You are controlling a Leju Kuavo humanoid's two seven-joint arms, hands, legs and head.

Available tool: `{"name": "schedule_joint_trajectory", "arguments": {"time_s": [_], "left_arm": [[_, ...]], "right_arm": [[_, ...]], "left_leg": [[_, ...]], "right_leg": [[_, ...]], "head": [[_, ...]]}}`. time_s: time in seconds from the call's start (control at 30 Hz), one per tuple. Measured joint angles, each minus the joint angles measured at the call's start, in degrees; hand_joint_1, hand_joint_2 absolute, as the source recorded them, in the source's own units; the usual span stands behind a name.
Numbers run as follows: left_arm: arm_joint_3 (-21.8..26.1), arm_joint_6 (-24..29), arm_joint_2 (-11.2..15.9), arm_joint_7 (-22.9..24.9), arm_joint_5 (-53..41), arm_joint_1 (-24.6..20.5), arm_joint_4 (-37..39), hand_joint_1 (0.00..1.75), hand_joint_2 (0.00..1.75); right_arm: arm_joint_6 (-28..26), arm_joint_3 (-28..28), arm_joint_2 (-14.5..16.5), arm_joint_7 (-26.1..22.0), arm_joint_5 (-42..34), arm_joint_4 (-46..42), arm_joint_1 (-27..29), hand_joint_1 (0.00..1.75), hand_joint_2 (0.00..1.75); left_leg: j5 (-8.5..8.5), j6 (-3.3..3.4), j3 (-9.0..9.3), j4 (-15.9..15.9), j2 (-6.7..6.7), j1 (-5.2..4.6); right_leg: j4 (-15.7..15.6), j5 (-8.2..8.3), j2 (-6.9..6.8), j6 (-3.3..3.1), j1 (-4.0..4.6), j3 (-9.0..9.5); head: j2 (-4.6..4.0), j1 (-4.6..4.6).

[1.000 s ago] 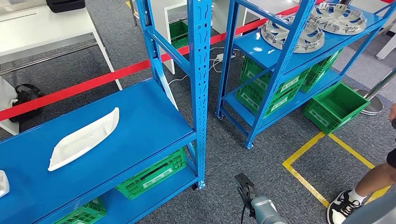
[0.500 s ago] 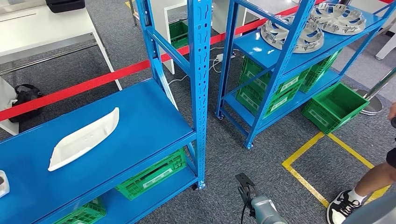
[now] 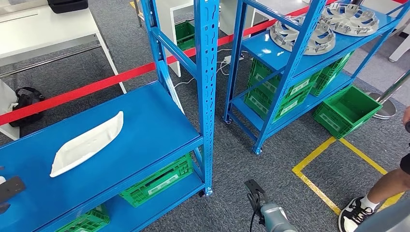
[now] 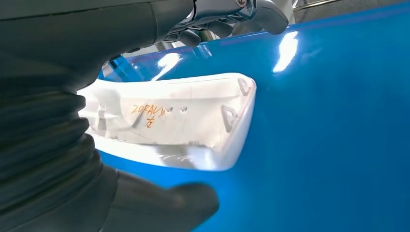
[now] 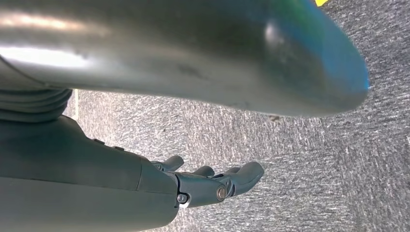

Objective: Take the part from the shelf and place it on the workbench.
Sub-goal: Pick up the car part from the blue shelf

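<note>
A white moulded part (image 4: 183, 121) with orange handwriting lies on the blue shelf board (image 4: 338, 121). My left hand (image 4: 145, 29) reaches around it, with dark fingers (image 4: 227, 12) on one side and the thick thumb (image 4: 169, 205) on the other; they stand apart from the part. In the head view that hand (image 3: 9, 189) shows dark at the shelf's left edge. A second, long white part (image 3: 84, 143) lies further along the same shelf board (image 3: 150, 121). My right hand (image 5: 217, 186) hangs over the grey carpet, fingers loosely extended, holding nothing.
A blue upright post (image 3: 207, 92) stands at the shelf's near corner. A second blue rack (image 3: 290, 72) carries silver wheel covers (image 3: 302, 34) and green crates (image 3: 345, 110). A red barrier tape (image 3: 96, 84) runs behind. A person's leg and shoe (image 3: 358, 212) stand at the lower right.
My left hand has come into the head view at the shelf's left edge, covering the small white part that lay there. The long part and my right arm have not moved.
</note>
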Motion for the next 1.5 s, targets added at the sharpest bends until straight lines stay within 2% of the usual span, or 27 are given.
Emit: {"name": "schedule_joint_trajectory", "arguments": {"time_s": [0.03,0.23,0.4,0.57,0.7,0.97,1.0,1.03,1.07,1.13,1.17,1.2,1.5], "left_arm": [[-0.6,0.0,-0.1,0.2,-0.2,0.0,0.0,0.01,1.75],[-2.7,-0.8,0.0,2.0,-0.3,0.0,0.1,0.08,1.75],[-4.3,-1.3,0.4,5.6,-1.0,0.0,0.2,0.1,1.75],[-5.9,-2.0,0.4,9.3,-2.0,-0.3,0.8,0.01,1.75],[-6.3,-3.2,0.5,13.8,-2.1,-0.5,1.3,0.0,1.75],[-6.3,-4.3,0.9,16.3,-1.6,-0.5,1.8,0.06,1.75],[-6.3,-4.5,1.1,16.7,-1.5,-0.5,1.9,0.1,1.75],[-6.3,-4.6,1.2,16.9,-1.3,-0.4,2.0,0.22,1.75],[-6.3,-4.6,1.3,17.1,-1.1,-0.4,2.0,0.5,1.75],[-6.3,-4.4,1.5,17.4,-0.9,-0.3,2.0,1.29,1.75],[-6.3,-4.4,1.6,17.6,-0.9,-0.2,2.1,1.6,1.75],[-6.3,-4.4,1.7,17.8,-0.9,-0.1,2.1,1.74,1.75],[-6.3,-4.3,2.0,17.9,-0.9,0.2,2.1,1.75,1.75]], "right_arm": [[0.0,0.0,0.0,0.0,0.0,0.0,0.0,0.0,0.0],[0.0,0.0,0.0,0.7,0.6,0.0,0.0,0.0,0.0],[0.0,-0.2,0.0,0.7,0.6,0.0,0.0,0.0,0.0],[-0.3,-0.5,0.0,0.7,0.6,0.0,0.0,0.0,0.0],[-0.5,-1.0,0.0,0.9,0.6,0.0,0.0,0.0,0.0],[-0.5,-1.7,0.0,1.0,0.6,0.0,0.0,0.0,0.0],[-0.5,-1.8,0.0,1.0,0.6,0.0,0.0,0.0,0.0],[-0.5,-1.8,0.0,1.0,0.6,0.0,0.0,0.0,0.0],[-0.5,-1.9,0.0,1.0,0.6,0.0,0.0,0.0,0.0],[-0.5,-1.9,0.0,0.9,0.6,0.0,0.0,0.0,0.0],[-0.5,-1.9,0.0,0.9,0.6,0.0,0.0,0.0,0.0],[-0.5,-1.9,0.0,0.8,0.7,0.0,0.0,0.0,0.0],[-0.4,-2.0,0.0,0.7,0.8,0.0,0.0,0.0,0.0]], "left_leg": [[0.0,0.0,0.0,0.0,0.0,0.0],[0.0,0.0,-0.01,0.0,-0.01,0.0],[0.0,0.01,-0.01,0.0,-0.01,0.0],[0.0,0.01,-0.01,0.0,-0.02,0.0],[0.0,0.01,-0.01,0.0,-0.01,0.0],[-0.01,0.01,-0.02,0.0,-0.01,0.0],[-0.01,0.01,-0.01,0.0,-0.01,0.0],[-0.01,0.01,-0.01,0.0,-0.01,0.0],[-0.01,0.01,-0.01,0.0,-0.01,0.0],[-0.01,0.01,-0.02,0.0,-0.02,0.0],[-0.01,0.01,-0.02,0.0,-0.03,0.0],[-0.01,0.01,-0.02,0.0,-0.03,0.0],[-0.02,0.04,-0.01,0.0,-0.02,0.0]], "right_leg": [[0.0,0.0,0.0,0.0,0.0,0.0],[0.0,0.0,-0.02,0.0,0.0,0.01],[0.0,0.0,-0.02,0.0,0.0,0.01],[0.0,0.0,-0.04,0.0,0.0,0.02],[0.0,0.0,-0.03,0.0,0.0,0.02],[0.0,0.0,-0.03,0.0,0.0,0.02],[0.0,0.0,-0.02,0.0,0.0,0.02],[0.0,0.0,-0.02,0.0,0.0,0.02],[0.0,-0.01,-0.03,0.0,0.0,0.02],[0.0,-0.01,-0.04,0.0,0.0,0.03],[0.0,-0.01,-0.05,0.0,0.0,0.03],[0.0,-0.01,-0.06,0.0,0.0,0.03],[0.0,-0.01,-0.06,0.0,0.0,0.04]], "head": [[0.0,0.0],[0.0,0.0],[0.0,0.0],[0.0,0.0],[0.0,0.0],[0.0,-0.01],[0.0,-0.01],[0.0,-0.01],[0.0,0.0],[0.0,0.0],[0.0,0.0],[0.0,0.0],[0.0,0.0]]}}
